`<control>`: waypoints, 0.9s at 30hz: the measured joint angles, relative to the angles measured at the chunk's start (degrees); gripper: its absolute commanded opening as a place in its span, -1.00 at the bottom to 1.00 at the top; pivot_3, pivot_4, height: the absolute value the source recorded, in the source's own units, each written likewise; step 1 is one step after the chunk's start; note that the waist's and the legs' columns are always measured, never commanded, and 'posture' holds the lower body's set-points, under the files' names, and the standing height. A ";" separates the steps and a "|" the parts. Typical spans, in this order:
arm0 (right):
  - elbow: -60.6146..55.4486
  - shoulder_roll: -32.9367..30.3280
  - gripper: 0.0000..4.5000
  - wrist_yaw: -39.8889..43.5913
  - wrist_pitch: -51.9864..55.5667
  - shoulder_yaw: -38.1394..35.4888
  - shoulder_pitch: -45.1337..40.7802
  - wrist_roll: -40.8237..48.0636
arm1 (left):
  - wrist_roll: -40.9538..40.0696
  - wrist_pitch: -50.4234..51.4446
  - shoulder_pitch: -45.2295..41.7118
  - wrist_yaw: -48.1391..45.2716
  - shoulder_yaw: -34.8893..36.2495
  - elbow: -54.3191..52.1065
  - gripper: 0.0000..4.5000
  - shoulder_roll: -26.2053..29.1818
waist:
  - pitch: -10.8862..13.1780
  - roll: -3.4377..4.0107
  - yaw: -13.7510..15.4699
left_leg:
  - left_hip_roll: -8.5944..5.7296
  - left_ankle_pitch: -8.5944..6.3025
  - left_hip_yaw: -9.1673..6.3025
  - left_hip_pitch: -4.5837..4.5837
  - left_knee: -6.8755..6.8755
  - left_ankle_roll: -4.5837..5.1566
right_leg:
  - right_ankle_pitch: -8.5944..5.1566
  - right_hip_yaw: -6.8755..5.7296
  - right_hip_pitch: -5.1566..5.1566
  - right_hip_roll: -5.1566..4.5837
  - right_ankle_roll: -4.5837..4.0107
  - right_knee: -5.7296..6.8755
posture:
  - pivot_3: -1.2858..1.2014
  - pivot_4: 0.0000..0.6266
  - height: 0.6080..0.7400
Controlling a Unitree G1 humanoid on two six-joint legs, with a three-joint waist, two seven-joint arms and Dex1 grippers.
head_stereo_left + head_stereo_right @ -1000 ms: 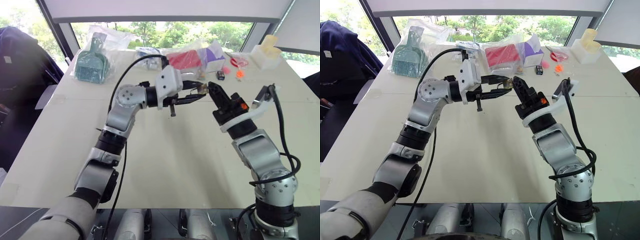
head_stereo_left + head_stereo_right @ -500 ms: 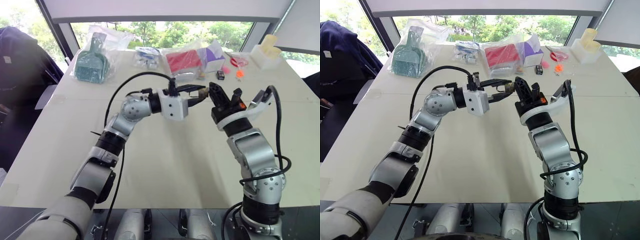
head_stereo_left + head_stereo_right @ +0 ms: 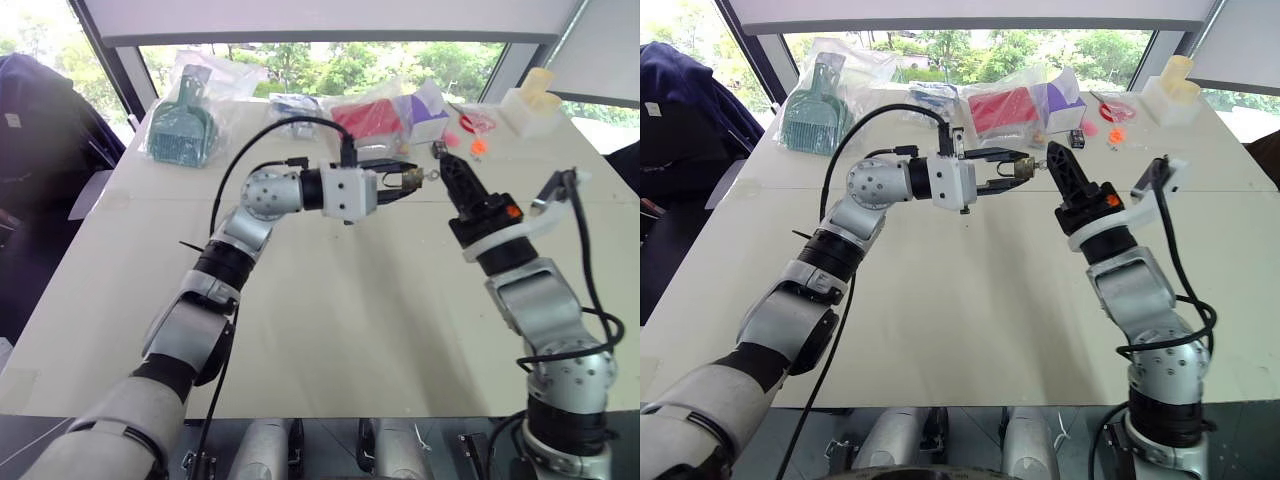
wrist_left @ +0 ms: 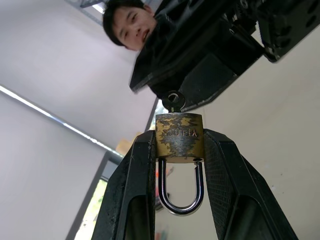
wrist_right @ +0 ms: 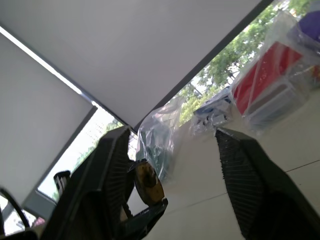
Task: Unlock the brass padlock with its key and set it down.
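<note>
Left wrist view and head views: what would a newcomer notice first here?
The brass padlock, clamped between the left tool's black fingers, its shackle sprung open and the key standing in its keyhole. In the head views both arms are raised above the pale table, with the right tool open beside the lock.

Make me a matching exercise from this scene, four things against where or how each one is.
Things:
1. brass padlock
2. key
3. right gripper
4. green dustpan

States:
A. open, gripping nothing
B. bagged, at the far left of the table
C. clamped between the fingers of the left gripper
D. sticking out of the padlock's keyhole

Pairs: 1-C, 2-D, 3-A, 4-B
</note>
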 measured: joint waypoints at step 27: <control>0.13 -3.85 -0.82 12.80 5.90 -0.94 2.33 3.94 | -9.57 8.57 1.48 -12.43 2.61 -8.10 -0.65 -2.05 | 0.02 -0.03 0.10 | 0.00 0.00 -0.03 -0.01 0.07 0.00 | 0.00 0.00 0.01 -0.02 -0.01 -0.01 | 0.03 -0.52 0.93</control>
